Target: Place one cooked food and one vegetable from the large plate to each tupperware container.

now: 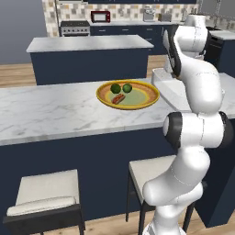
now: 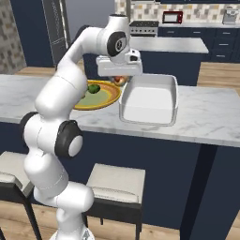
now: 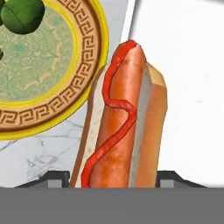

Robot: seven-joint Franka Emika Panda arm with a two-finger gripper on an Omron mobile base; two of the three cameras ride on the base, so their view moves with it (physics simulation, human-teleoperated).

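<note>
My gripper (image 3: pixel 113 178) is shut on a hot dog (image 3: pixel 124 118) with a ketchup line, bun and sausage standing up between the finger tips. It hangs over the strip of marble between the large plate (image 3: pixel 89 65) and a white tupperware container (image 3: pixel 183 70). In the right base view the hand (image 2: pixel 119 65) hovers at the container's (image 2: pixel 150 99) far-left corner, with the hot dog (image 2: pixel 120 80) just under it. The yellow-rimmed plate (image 1: pixel 137 97) holds two green vegetables (image 1: pixel 115 88) (image 1: pixel 127 87) and another hot dog (image 1: pixel 118 98). My arm partly hides a container (image 1: pixel 161 77).
The marble counter (image 1: pixel 50 110) runs across both base views. Padded stools (image 1: pixel 46 190) (image 2: pixel 117 185) stand below its front edge. Behind it is a dark island (image 1: pixel 87 46), with a stove (image 1: pixel 75 27) and red microwave (image 1: pixel 100 17) on the back wall.
</note>
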